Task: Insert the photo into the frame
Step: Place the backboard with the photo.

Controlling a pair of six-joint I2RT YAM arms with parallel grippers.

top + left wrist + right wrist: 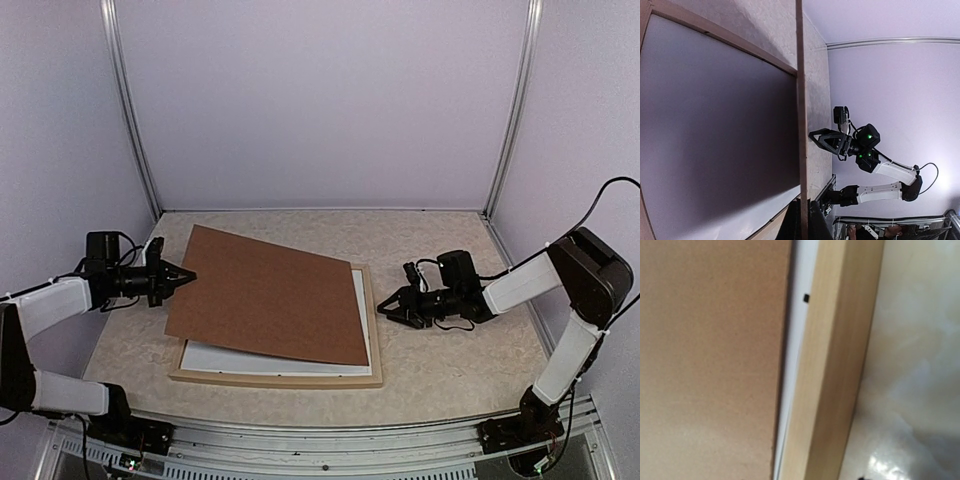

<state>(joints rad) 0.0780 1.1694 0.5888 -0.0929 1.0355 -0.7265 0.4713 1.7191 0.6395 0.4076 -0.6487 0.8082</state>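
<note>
Left gripper seems clamped on the edge of the skewed, tilted board, right gripper partly open and empty beside the frame, so dragging the board could shift the photo lying inside.

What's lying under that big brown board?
A pale wooden frame holding a white sheet peeks out along the near and right edges. The brown board covers the rest, hiding any print.
</note>
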